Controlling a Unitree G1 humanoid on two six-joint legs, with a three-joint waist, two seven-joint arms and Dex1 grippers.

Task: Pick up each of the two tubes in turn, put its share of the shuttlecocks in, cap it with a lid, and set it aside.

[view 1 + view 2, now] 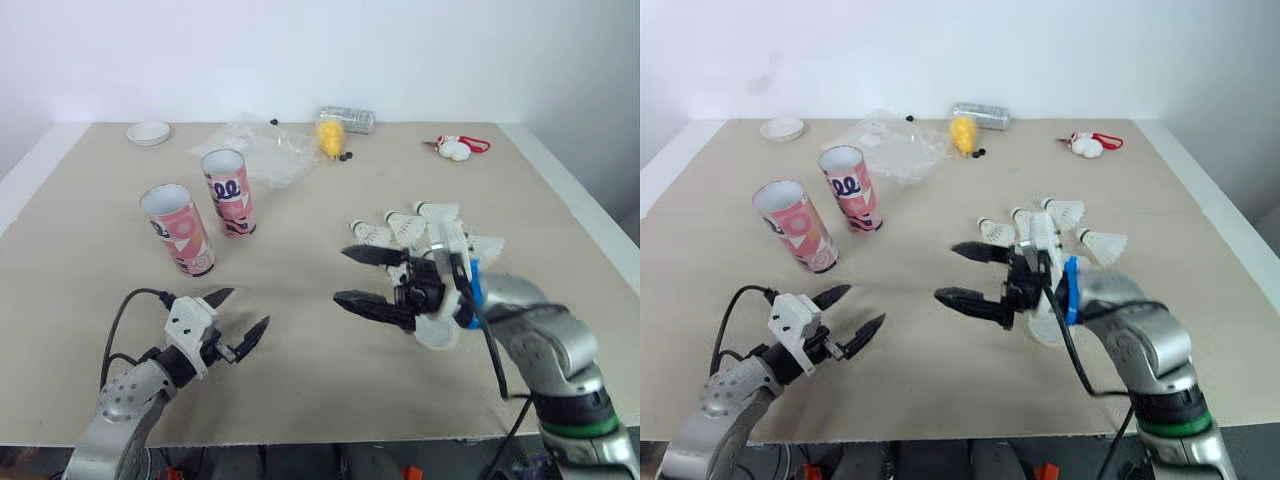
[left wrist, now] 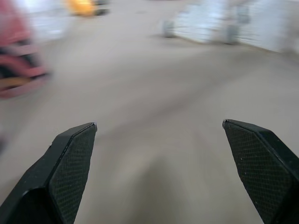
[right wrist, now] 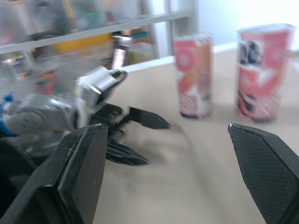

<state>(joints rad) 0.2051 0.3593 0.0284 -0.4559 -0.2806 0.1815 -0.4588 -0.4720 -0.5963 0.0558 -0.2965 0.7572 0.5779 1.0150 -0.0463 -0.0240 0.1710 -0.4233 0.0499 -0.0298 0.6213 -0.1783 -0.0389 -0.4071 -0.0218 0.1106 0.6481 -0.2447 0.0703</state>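
Pink cardboard tubes [image 1: 185, 235] are standing open-topped beyond the spread left gripper [image 1: 250, 306]. Eye views are showing white feathered shuttlecocks [image 1: 405, 228] behind the spread right gripper [image 1: 339, 275].

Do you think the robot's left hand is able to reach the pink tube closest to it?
Probably yes. The left gripper is open and empty, and only bare table lies between it and the nearer tube, which stands just ahead.

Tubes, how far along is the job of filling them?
Nothing looks done: both tubes stand open and uncapped, and the shuttlecocks lie loose by the right claw. Nothing is in hand: that claw and the left claw are open, empty. Filling, capping and setting aside all remain.
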